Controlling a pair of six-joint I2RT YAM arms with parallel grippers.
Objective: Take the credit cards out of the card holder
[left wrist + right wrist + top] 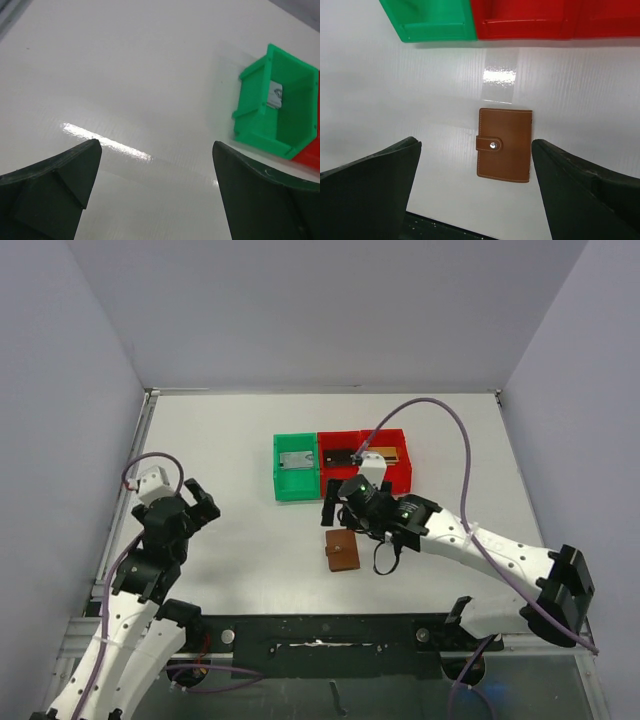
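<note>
Seeing from the right wrist the card holder (504,145) flat on the table (380,100), folded shut, snap tab fastened, framed by the released right claw (476,144), fingers spread wide and touching nothing. From the top alone: gold credit card (381,452) in the right-hand red bin (403,472), at 1 o'clock of the holder. From the left wrist: left claw (156,144) also released over bare table, green bin (260,137) at 2 o'clock with a grey card (274,95) inside. Bare table all round the holder; dark front edge near at 6 o'clock, wide open stretch at 9 o'clock.
</note>
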